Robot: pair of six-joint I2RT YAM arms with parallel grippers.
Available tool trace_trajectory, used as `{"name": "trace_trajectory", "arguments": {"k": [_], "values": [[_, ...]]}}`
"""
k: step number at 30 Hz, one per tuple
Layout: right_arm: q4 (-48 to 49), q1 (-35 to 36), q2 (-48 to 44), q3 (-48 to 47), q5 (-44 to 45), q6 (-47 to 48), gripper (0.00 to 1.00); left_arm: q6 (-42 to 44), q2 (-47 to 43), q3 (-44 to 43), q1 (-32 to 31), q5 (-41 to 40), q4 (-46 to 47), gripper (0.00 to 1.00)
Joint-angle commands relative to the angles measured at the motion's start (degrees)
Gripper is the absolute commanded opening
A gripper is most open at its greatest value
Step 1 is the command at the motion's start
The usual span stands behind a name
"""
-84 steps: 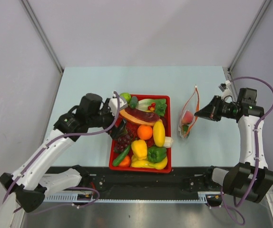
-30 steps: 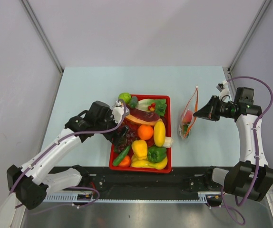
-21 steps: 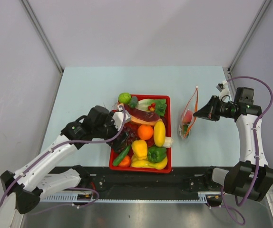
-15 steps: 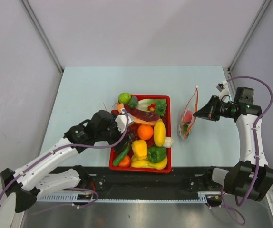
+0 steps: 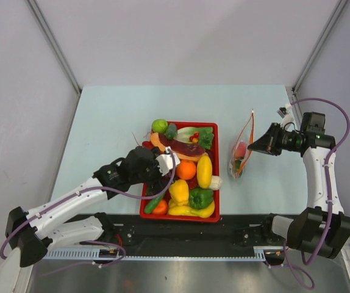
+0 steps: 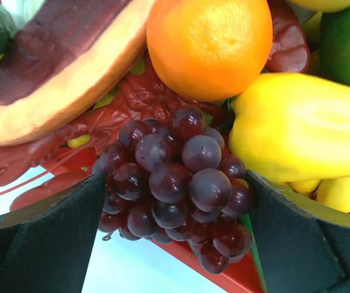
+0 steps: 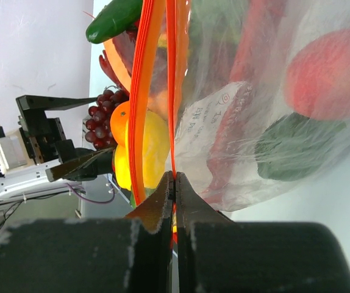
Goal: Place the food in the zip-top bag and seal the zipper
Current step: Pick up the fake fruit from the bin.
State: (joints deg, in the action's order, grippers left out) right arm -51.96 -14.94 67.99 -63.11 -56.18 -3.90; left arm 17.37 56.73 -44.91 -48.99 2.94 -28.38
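My left gripper [image 5: 161, 174] hangs over the left side of the red tray [image 5: 193, 123], open, its jaws straddling the purple grape bunch [image 6: 175, 183] close on both sides. The bunch lies on the tray's edge beside an orange [image 6: 208, 43]. My right gripper [image 5: 252, 145] is shut on the orange-red zipper [image 7: 139, 91] of the clear zip-top bag [image 5: 242, 149], holding its mouth open towards the tray. Inside the bag [image 7: 242, 122] are a pink peach [image 7: 327, 73] and a dark green piece [image 7: 297, 146].
The tray also holds a yellow pepper [image 6: 297, 134], a green pepper [image 5: 200, 198], a red toy lobster [image 6: 138, 104], a brown-and-orange slice [image 6: 59, 79] and a lime [image 5: 159, 126]. The bag stands on the table right of the tray.
My left arm has swung forward and right, bringing its gripper down onto the grapes at the tray's left side. The right arm and the bag have stayed still.
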Motion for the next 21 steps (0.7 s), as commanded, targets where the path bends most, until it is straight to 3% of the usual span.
{"name": "trace_trajectory", "arguments": {"k": [1, 3, 6, 7, 10, 21], "values": [[0.8, 0.3, -0.2, -0.5, -0.6, 0.3, 0.00, 3.2, -0.1, 1.5, -0.3, -0.7, 3.0, 0.92], [0.7, 0.3, -0.3, -0.4, -0.6, 0.3, 0.00, 3.3, -0.2, 1.8, -0.3, -0.4, 3.2, 0.87], [0.6, 0.3, -0.4, -0.6, -0.5, 0.4, 0.00, 3.2, -0.8, 1.7, -0.3, 0.0, 2.9, 0.69], [0.6, 0.3, -0.4, -0.5, -0.5, 0.4, 0.00, 3.1, -1.1, 1.5, -0.3, -0.2, 2.9, 0.58], [0.5, 0.3, -0.4, -0.5, -0.5, 0.4, 0.00, 2.9, -2.4, 0.8, -0.3, -0.1, 2.3, 0.44], [0.5, 0.3, -0.4, -0.5, -0.7, 0.4, 0.00, 0.6, -4.8, -5.7, -0.3, 0.9, -6.0, 0.01]]}}
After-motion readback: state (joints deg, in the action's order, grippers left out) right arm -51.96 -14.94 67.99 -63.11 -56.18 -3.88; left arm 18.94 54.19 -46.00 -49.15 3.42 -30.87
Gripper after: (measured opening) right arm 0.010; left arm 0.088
